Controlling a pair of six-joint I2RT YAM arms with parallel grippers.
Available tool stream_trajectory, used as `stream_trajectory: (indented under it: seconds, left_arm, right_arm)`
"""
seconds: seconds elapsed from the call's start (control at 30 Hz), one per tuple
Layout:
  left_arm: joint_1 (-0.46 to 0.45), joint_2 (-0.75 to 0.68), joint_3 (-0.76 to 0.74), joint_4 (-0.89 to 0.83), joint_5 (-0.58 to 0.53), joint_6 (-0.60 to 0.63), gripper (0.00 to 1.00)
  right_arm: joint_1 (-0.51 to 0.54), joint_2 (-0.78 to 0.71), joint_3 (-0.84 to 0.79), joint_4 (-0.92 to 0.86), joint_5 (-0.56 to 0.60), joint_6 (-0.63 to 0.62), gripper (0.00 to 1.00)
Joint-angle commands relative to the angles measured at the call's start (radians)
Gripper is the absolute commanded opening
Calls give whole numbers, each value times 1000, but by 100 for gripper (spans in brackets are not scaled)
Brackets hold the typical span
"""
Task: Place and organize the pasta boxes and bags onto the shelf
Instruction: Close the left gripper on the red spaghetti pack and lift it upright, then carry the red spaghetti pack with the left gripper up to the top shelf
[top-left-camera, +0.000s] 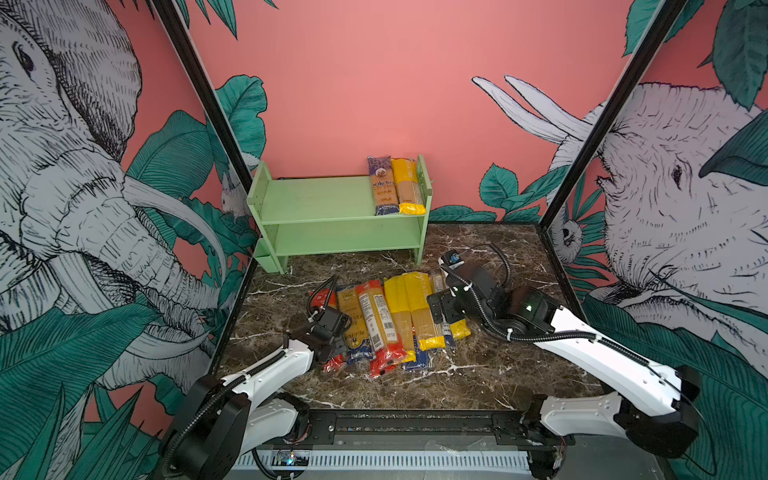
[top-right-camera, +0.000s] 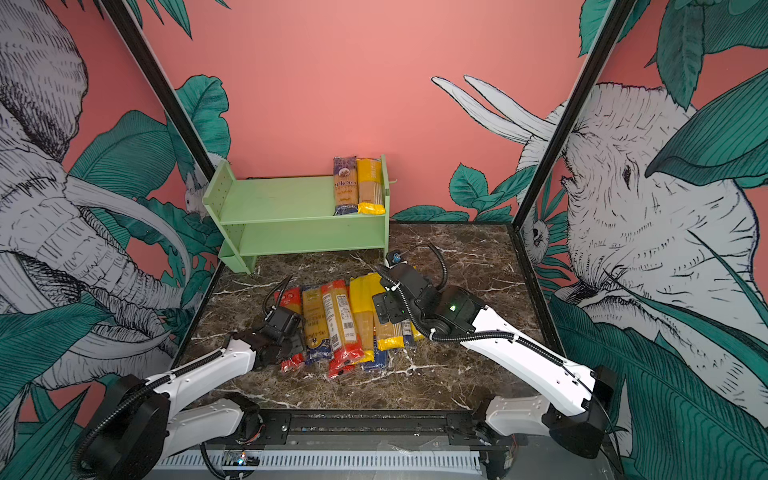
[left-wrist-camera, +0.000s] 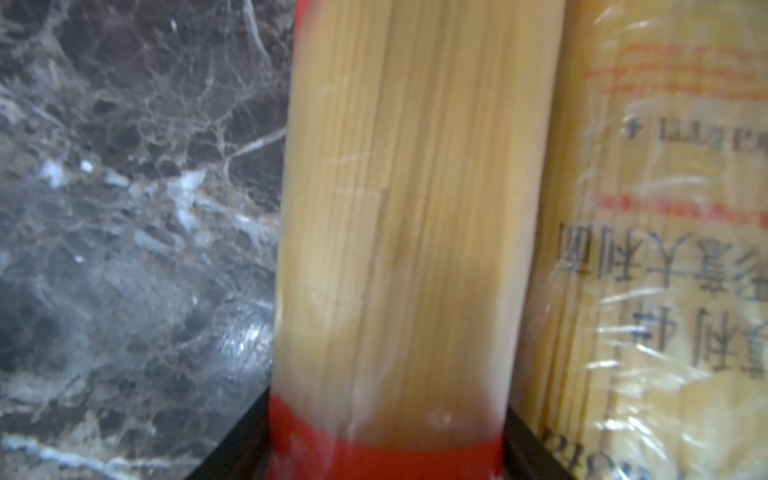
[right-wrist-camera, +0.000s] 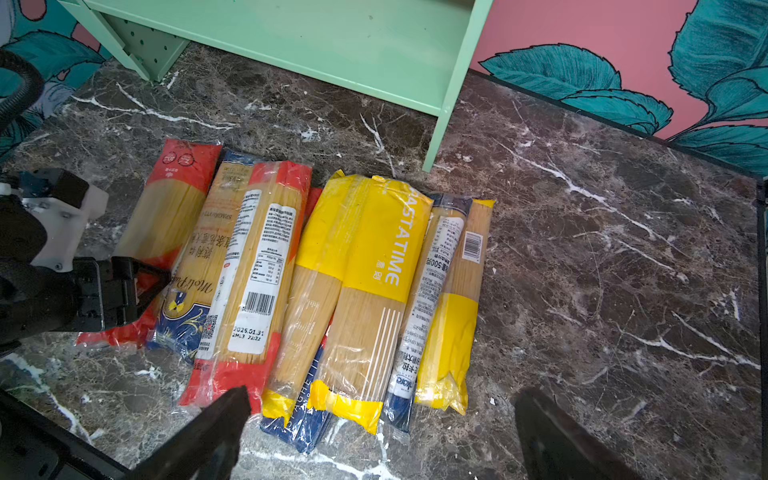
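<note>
- Wrapping three sides, pink walls (top-left-camera: 374, 83) carry elephant and leaf drawings. Both top views take in all three, the right wrist view only a corner.
- One dark marble table (top-left-camera: 507, 353), veined white, bears everything.
- One shelf (top-left-camera: 316, 199) stands at the table's back and has two boards. Both top views show its top board; the right wrist view shows only the lower board and a leg.
- Two arms reach in from the front.
- The left gripper (right-wrist-camera: 137, 291) sits at the pile's left edge, jaws closing around a red pack (left-wrist-camera: 395, 208) lying on the table. Only the blurred left wrist view shows that.
- The right gripper (right-wrist-camera: 382, 392) hovers over the pile's right part, jaws wide apart and holding nothing.
- A pile (top-left-camera: 395, 320) of about nine packs lies side by side mid-table, some half buried. There are roughly three each of red, yellow and blue-ended. Their labels read only in the wrist views.
- Two packs lie touching on the top board's right end, a blue pack (top-left-camera: 381, 185) and a yellow pack (top-left-camera: 409, 185). They appear only in the top views.
</note>
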Motion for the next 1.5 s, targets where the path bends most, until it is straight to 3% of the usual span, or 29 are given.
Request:
stream_trajectory:
  seconds: [0.0,0.13,0.3,0.57,1.1,1.47]
  left_arm:
    - [14,35,-65,6,63,-11,49]
    - [16,21,-58,-8,64,9,32]
    - [16,-43,-32,-79,45,38,23]
    - [16,-195,63,-255,2,102,0]
    - [17,-412,314,-563,-60,199,0]
    - [17,-475,580,-750,-95,260,0]
  right_arm:
    - [-5,5,12,8,1,-3,99]
    - [-5,14,22,4,-4,2,99]
    - [-5,23,35,2,-9,5,99]
    - [-5,29,62,-7,-14,5,99]
    - [-6,22,92,-10,-26,6,99]
    - [-6,7,106,-10,-20,-7,99]
